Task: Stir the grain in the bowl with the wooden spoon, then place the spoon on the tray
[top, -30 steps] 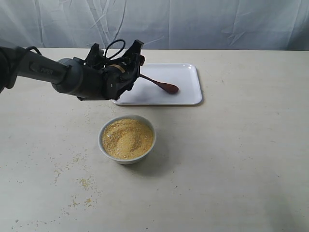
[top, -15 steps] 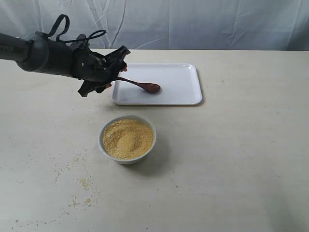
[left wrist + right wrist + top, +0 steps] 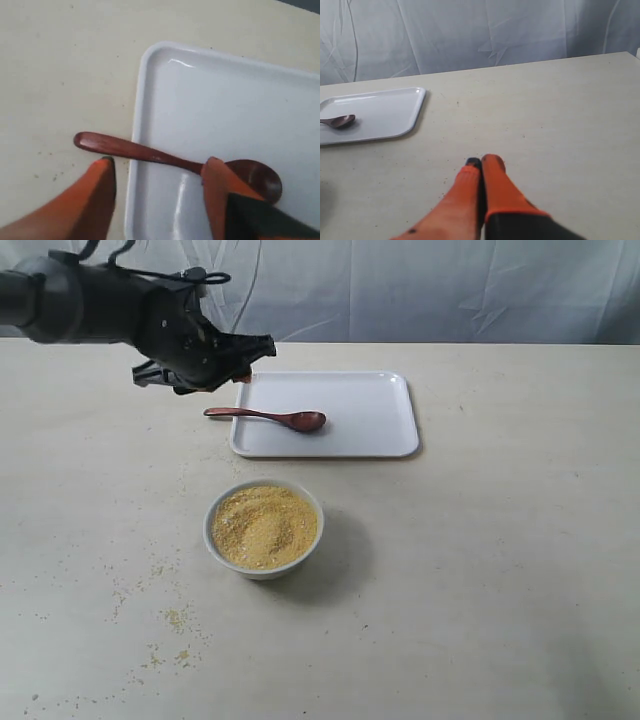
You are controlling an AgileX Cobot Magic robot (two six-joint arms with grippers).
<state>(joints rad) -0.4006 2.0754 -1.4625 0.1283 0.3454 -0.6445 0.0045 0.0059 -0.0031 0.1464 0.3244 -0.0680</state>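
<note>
**Robot body: outer appearance of arm and grippers**

The left arm (image 3: 70, 305) is a dark grey, rounded tube with a matt surface. Thin black cables (image 3: 205, 278) loop over its wrist. The left gripper (image 3: 255, 358) looks black in the exterior view. Close up, its fingers (image 3: 95, 200) are orange and tapering, with dark tips, and join a dark grey housing (image 3: 265, 220). The right gripper (image 3: 482, 160) has matching orange fingers (image 3: 505, 195), one black-tipped, on a black base.

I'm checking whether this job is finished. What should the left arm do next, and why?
Probably lift the left pincer clear and pull back: its jaws stand open, and the wooden spoon lies free, head on the tray, handle end overhanging the rim. Nothing is left to hold.
</note>
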